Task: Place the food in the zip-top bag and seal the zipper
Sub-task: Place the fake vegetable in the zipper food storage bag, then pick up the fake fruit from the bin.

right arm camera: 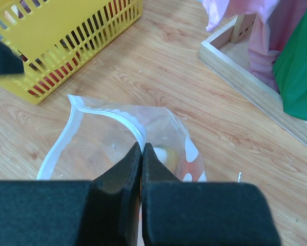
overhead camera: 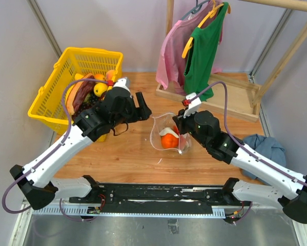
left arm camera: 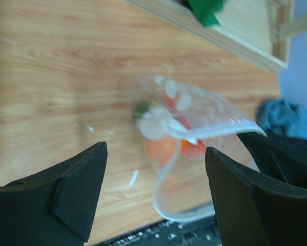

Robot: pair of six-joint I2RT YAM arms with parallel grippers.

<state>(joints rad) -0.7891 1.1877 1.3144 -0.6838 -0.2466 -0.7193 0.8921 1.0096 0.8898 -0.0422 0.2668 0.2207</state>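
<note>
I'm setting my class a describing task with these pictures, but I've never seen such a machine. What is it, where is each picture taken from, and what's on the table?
These are two robot arms bolted at the near edge of a wooden table. One picture looks down from above; the other two come from cameras on the wrists. The right gripper is shut on the zipper of the clear zip-top bag, whose mouth is open; an orange lies inside. The left gripper is open and holds nothing. Also there: a yellow basket with toy fruit, a clothes rack and a blue cloth.
</note>
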